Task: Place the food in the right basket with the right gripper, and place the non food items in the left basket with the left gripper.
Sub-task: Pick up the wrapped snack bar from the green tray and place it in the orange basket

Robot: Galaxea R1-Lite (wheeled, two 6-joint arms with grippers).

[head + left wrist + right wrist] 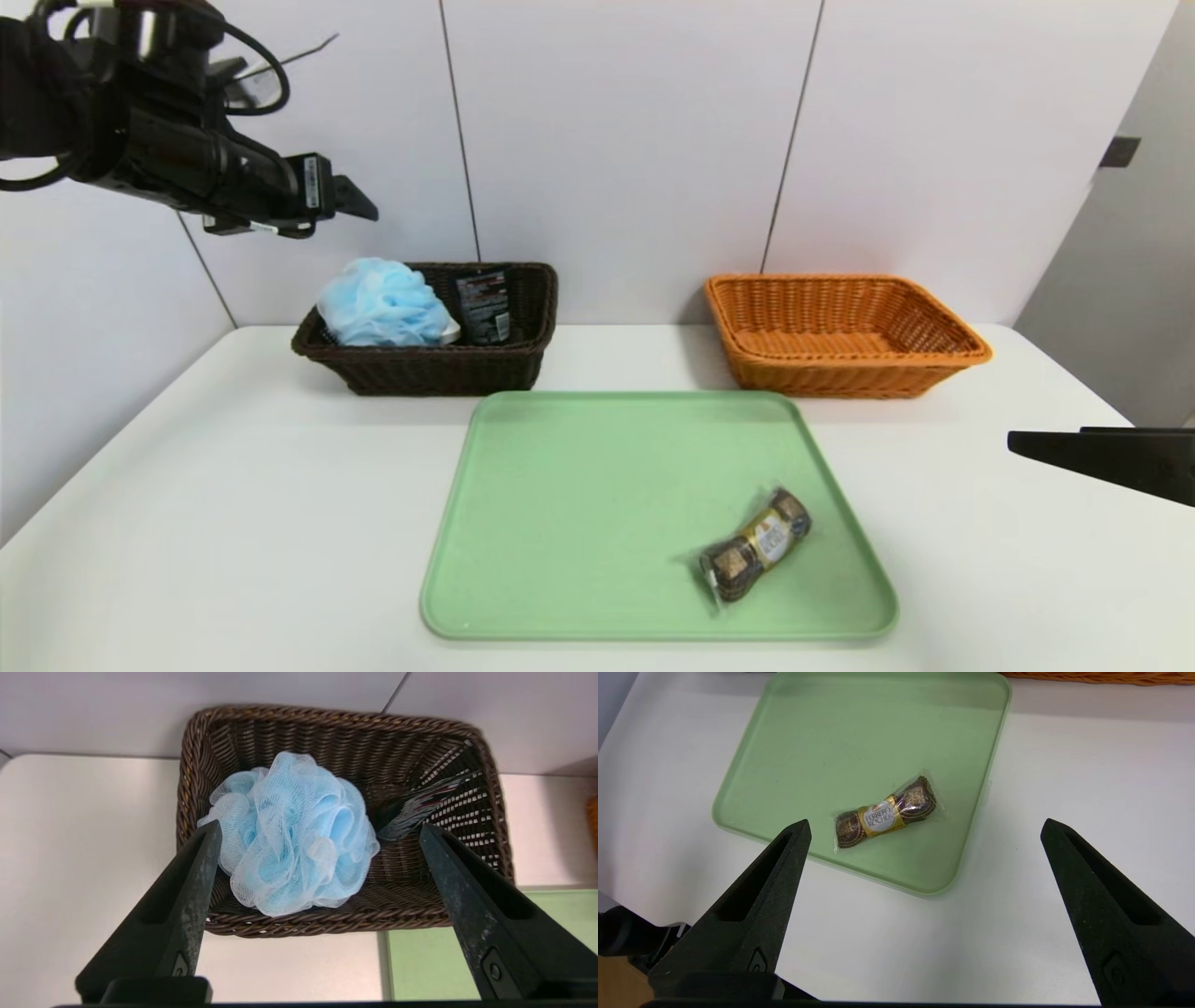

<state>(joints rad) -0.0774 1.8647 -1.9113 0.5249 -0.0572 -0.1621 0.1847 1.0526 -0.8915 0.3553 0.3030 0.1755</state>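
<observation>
Chocolate pack (pixel 756 544) lies alone on green tray (pixel 597 485), likely light with slippery crinkly wrap and crushable contents: right end effector (pixel 924 830), empty and spread wide above the desk (pixel 187 523), should pinch its banded middle gently.

White table (pixel 233 485) against pale panelled wall (pixel 616 140) with thin vertical seams.
</observation>
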